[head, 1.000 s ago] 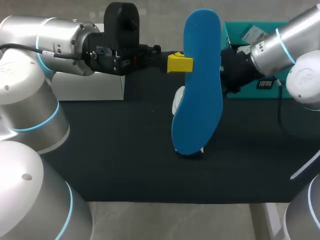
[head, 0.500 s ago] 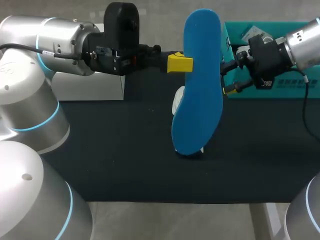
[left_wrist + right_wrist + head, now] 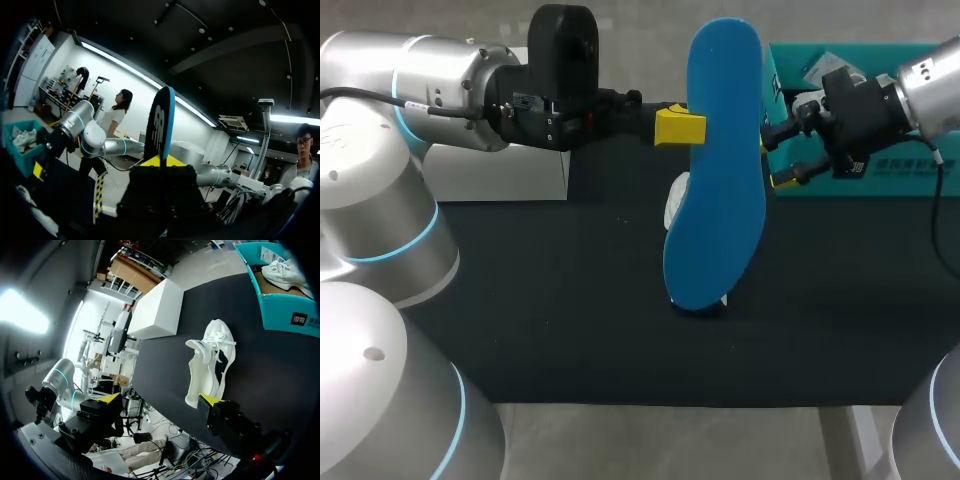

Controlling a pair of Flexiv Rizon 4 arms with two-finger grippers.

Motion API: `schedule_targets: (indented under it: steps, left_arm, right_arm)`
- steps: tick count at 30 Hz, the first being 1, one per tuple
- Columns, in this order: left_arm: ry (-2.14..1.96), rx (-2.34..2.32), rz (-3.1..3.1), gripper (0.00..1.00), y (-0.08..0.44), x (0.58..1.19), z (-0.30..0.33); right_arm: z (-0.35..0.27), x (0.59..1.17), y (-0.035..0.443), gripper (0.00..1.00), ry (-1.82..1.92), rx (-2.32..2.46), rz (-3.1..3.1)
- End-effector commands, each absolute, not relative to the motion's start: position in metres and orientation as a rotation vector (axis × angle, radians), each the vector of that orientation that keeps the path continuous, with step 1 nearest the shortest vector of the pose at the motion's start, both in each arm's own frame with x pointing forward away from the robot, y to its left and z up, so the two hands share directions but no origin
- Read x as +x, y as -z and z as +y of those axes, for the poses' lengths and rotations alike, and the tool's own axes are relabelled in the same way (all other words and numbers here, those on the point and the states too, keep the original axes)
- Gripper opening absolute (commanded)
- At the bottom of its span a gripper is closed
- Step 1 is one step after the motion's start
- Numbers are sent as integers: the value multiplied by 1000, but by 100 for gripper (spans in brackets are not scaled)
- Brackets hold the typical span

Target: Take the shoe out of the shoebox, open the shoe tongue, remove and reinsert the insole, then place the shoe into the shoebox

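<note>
Insole [image 3: 720, 160] upright mid-frame, clamped in left gripper [image 3: 685, 128].
Right gripper [image 3: 780, 150] spread wide, empty, just right of it; shoe [image 3: 210, 362] on table [image 3: 570, 300] behind; shoebox [image 3: 880, 180] upper right.

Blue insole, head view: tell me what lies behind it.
A white shoe on the black table; only a sliver shows past the insole, the rest is covered. The right wrist view shows most of it.

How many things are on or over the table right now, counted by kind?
White lace-up shoes: 2 (loose shoe, boxed shoe)
Blue foam insole: 1
Teal cardboard shoebox: 1
White rectangular box: 1
Total: 5
</note>
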State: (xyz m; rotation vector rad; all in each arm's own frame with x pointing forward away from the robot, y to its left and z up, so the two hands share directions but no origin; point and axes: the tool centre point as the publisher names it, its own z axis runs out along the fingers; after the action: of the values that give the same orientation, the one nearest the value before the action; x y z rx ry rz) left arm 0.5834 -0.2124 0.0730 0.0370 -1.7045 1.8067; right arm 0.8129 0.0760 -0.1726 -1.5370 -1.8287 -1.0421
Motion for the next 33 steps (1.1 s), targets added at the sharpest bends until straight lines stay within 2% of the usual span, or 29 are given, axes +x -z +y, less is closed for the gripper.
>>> schedule_targets:
  steps: [1, 5, 15, 21, 33]
  left_arm:
    - [-1807, 37, -1704, 0, -73, 583, -213]
    - [-1807, 37, -1704, 0, -73, 583, -213]
    - [-1807, 37, -1704, 0, -73, 583, -213]
    - [-1807, 37, -1704, 0, -73, 583, -213]
    - [-1807, 37, -1704, 0, -73, 583, -213]
  right_arm:
    - [62, 811, 168, 100, 1114, -1549, -1768]
    - [51, 810, 145, 100, 1184, -1529, -1714]
    - [47, 802, 98, 100, 1094, -1515, -1645]
    - [48, 798, 62, 100, 1196, -1424, -1592]
    - [48, 798, 62, 100, 1196, -1424, -1592]
